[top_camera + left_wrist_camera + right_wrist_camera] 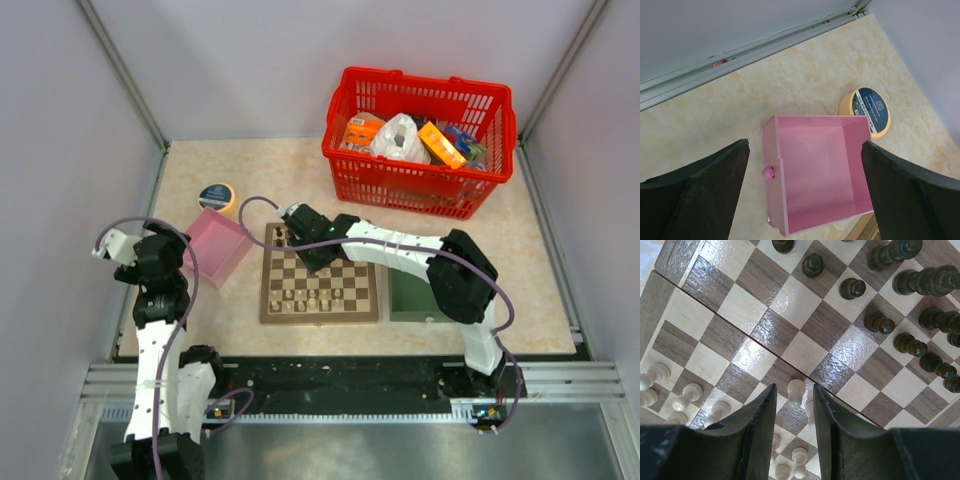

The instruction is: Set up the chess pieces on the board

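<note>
- Directly under the right tool (794, 388) lies the board (790, 347); the tool's jaws stand narrowly apart, gripping nothing.
- One pale pawn (796, 394) stands in line with that gap, just past the fingertips.
- Other pale pieces (687, 396) cluster close beside and beneath the tool; dark pieces (879, 323) stand well ahead.
- Meanwhile the left tool (805, 150) hangs wide open over a pink box (815, 170) on the desk (765, 85), a tape roll (866, 109) just beyond.

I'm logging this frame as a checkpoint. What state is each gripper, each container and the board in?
left gripper, open above the pink box.
right gripper, slightly open over the board, gripping nothing.
pink box, open, empty.
board, unfolded flat, chess pieces on both sides.
red basket, filled with packages.
</note>
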Robot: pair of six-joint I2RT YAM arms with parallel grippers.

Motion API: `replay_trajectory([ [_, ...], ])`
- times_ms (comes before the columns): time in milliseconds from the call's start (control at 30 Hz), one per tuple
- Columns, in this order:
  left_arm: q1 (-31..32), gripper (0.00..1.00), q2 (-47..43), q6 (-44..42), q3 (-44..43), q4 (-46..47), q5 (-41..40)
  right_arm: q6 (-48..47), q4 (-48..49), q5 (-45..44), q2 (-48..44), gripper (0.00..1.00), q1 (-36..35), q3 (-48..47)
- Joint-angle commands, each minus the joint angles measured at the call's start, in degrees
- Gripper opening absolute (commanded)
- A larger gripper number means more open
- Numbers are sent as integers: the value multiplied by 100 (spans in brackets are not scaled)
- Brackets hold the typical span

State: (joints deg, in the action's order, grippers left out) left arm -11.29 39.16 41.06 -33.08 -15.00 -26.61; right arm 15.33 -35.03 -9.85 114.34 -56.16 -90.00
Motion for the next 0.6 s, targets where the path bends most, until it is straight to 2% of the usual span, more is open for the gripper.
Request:
replay_trajectory([
  [0, -40, 99, 22, -1, -40, 173, -64, -83, 136, 27, 79, 36, 35, -255],
  [567, -40, 99, 57, 7, -41, 191, -46, -48, 92, 79, 97, 34, 26, -106],
])
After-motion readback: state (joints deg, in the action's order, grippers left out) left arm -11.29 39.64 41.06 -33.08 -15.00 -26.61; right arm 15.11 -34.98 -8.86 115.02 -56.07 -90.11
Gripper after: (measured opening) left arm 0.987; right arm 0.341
